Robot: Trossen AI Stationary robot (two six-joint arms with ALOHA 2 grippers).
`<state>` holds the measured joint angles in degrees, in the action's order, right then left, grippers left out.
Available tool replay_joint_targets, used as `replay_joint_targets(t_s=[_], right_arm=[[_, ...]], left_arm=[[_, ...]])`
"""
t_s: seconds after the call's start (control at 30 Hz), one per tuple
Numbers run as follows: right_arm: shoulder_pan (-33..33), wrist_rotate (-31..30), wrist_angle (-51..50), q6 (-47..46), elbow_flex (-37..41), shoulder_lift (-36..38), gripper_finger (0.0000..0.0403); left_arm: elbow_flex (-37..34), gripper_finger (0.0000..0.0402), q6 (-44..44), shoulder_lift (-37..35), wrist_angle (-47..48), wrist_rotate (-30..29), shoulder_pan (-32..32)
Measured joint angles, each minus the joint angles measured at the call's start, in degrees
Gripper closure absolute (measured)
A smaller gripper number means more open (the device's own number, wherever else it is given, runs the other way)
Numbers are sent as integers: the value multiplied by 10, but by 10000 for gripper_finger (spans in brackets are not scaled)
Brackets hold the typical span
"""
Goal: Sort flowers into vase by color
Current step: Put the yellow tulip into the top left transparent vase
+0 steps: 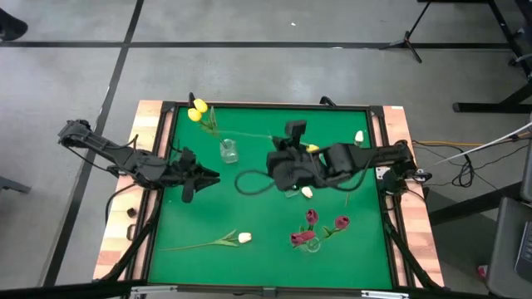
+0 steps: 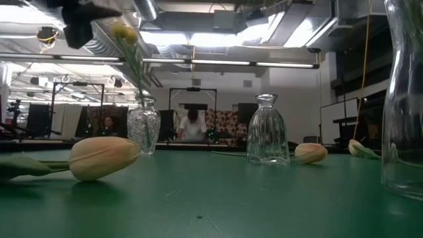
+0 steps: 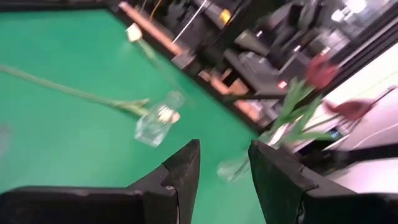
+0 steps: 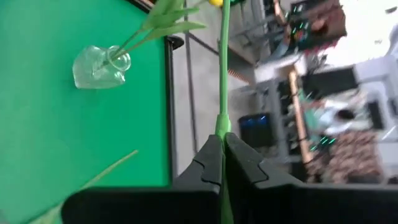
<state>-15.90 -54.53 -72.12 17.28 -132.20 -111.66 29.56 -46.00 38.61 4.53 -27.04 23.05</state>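
Three glass vases (image 1: pixel 229 151), three yellow tulips (image 1: pixel 198 110), three cream tulips (image 1: pixel 244 237), three red tulips (image 1: pixel 311 218)

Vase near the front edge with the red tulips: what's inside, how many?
The vase holds dark red tulips; three heads show from above, stems meeting at its neck. No other color shows in it. The vase body is clear glass, and its side can be seen in the low view.

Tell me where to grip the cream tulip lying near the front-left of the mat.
Probably best taken mid-stem, from straight above. The cream tulip lies flat on the green mat, its thin stem running out left of the head with bare mat around it, so the open left pincer can straddle the stem crosswise.
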Motion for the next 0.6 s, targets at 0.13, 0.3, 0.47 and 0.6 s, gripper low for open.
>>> replay_joint_targets(t_s=[0.13, 0.3, 0.47, 0.6], right_arm=[[-29, -59, -1, 46, 0, 0, 398], [-54, -139, -55, 115, 0, 0, 398], [-48, -194, -148, 122, 0, -8, 398], [-27, -193, -175, 144, 0, -34, 400]], left_arm=[[0, 266, 1, 0, -39, 0, 0], [0, 266, 0, 0, -43, 2, 0], [0, 266, -1, 0, -42, 24, 0], [0, 266, 0, -2, -42, 29, 0]])
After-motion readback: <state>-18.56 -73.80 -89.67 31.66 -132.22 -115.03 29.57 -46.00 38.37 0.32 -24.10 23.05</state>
